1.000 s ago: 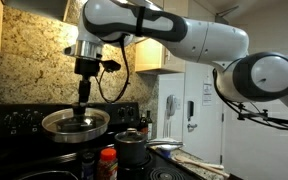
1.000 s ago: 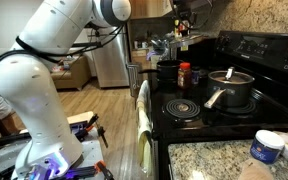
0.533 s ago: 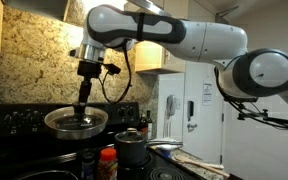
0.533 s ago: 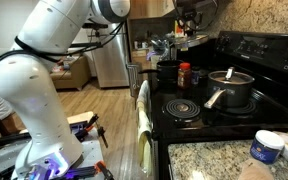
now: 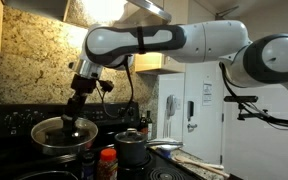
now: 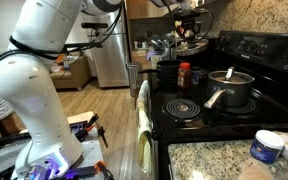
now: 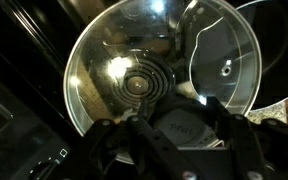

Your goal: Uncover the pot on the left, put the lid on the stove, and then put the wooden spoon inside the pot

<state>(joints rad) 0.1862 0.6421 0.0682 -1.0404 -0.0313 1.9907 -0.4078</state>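
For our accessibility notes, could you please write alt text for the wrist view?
A round, shiny glass lid fills most of the frame, a coil burner showing through it, with the dark claw reaching in from the bottom edge over it. At right sits another shiny round shape, probably the open pot.

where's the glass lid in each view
In an exterior view: the lid, lower left, large and shiny.
In an exterior view: the lid, small, near the top, right of centre.
Wrist view: the lid fills the middle.
Shared landmark: the gripper holding it.
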